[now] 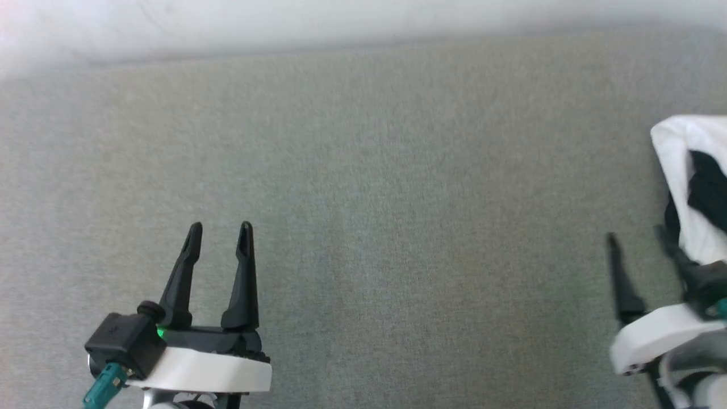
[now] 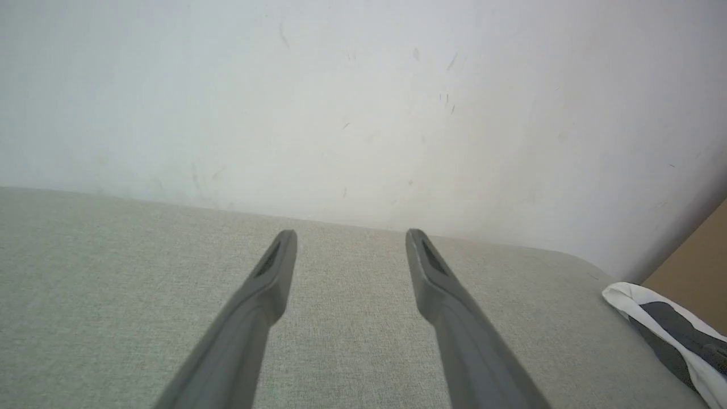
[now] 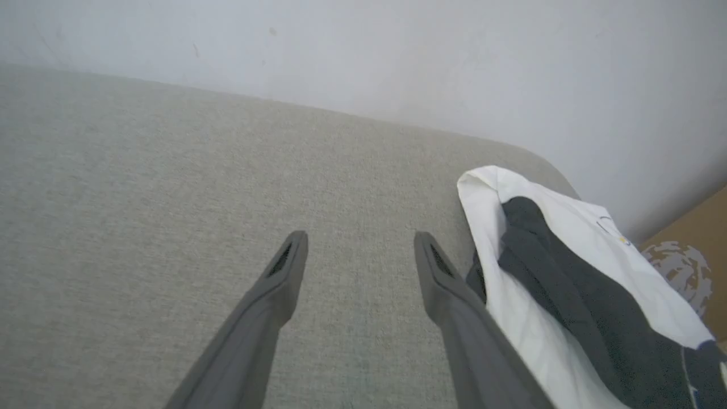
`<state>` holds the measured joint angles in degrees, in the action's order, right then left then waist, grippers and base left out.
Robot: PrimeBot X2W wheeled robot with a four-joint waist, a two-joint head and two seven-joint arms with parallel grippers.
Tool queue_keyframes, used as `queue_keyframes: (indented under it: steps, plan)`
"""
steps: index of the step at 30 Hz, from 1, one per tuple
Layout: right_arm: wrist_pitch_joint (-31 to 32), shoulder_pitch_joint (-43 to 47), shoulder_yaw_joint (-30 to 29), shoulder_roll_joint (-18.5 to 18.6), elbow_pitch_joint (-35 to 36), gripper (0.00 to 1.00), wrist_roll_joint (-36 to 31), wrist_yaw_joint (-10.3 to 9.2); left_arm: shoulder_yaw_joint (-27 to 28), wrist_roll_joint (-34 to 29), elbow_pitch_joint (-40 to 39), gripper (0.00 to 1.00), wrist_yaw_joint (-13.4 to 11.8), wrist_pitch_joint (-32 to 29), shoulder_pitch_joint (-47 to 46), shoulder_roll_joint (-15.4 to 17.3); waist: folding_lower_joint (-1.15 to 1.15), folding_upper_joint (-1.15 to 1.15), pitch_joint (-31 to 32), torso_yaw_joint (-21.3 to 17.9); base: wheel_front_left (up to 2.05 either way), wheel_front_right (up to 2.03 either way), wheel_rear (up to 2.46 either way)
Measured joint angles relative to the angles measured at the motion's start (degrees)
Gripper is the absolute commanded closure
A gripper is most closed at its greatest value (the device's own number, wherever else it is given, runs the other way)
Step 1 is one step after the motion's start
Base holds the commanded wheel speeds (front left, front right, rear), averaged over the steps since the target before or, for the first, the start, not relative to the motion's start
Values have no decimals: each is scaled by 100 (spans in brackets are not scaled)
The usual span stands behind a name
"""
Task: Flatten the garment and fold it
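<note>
The garment (image 1: 693,187), white with black sleeves, lies bunched at the right end of the grey fabric surface (image 1: 363,187). It also appears as a heap (image 3: 568,284) in the right wrist view and as a striped corner (image 2: 664,329) in the left wrist view. My right gripper (image 1: 636,234) stands open just left of the garment, nothing between its fingers; its right finger (image 3: 454,295) is in the air by the cloth's edge. My left gripper (image 1: 220,228) is open over bare surface at the lower left, far from the garment.
A pale wall (image 1: 363,20) runs along the far edge of the surface. A brown cardboard box (image 3: 693,255) stands beyond the surface's rounded right corner, behind the garment.
</note>
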<state>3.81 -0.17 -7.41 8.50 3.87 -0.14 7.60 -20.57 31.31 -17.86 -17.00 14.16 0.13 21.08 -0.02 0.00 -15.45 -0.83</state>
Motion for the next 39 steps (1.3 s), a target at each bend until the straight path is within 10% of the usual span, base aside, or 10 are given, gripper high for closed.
queue_keyframes:
  steps: [16,39]
  plan:
    - [-486,637,-43,-532,1053,0,-282,-1,-107,-390,89,0,-198,-45,387,164,1,0,1261,181,0,0,0]
    - [-694,1347,-353,-542,762,0,-19,-1,-108,-398,414,0,-328,0,1185,231,2,0,1703,196,0,0,0]
